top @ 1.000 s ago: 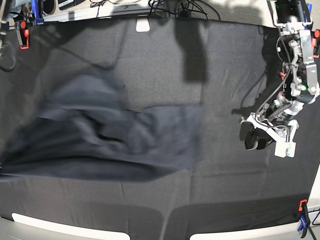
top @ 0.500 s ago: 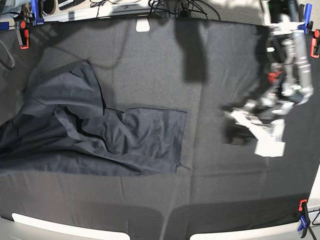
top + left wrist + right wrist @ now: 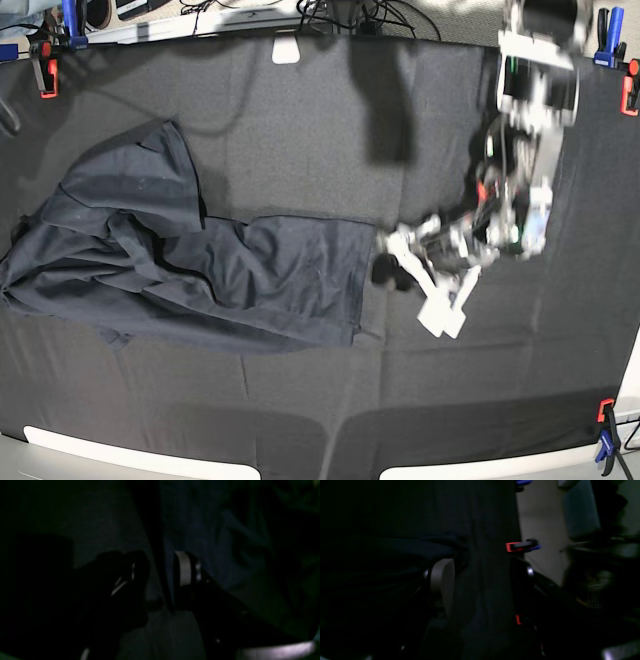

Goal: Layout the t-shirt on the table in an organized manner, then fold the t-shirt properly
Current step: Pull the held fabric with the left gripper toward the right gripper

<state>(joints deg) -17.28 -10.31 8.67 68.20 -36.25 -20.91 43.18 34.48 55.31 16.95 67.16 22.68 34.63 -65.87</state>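
The dark navy t-shirt (image 3: 180, 265) lies crumpled on the left half of the table (image 3: 300, 120), one sleeve (image 3: 150, 170) pointing back and its straight right edge near the middle. In the base view my left gripper (image 3: 395, 268) is motion-blurred and hovers just right of that edge. The dim left wrist view shows the left gripper (image 3: 160, 570) open, with the bluish t-shirt (image 3: 225, 555) past its fingers. My right gripper (image 3: 485, 577) is open, its pale pad (image 3: 442, 585) beside a fold of the t-shirt (image 3: 420, 547). The right arm is outside the base view.
Red and blue clamps hold the black cloth at the corners (image 3: 44, 62) (image 3: 605, 425) (image 3: 630, 85), and one red clamp (image 3: 518, 547) shows in the right wrist view. A small white tag (image 3: 286, 50) sits at the far edge. Cables lie beyond it.
The t-shirt was a moving blur and now lies still and crumpled at the left. The left arm has swung leftwards to the shirt's right edge.
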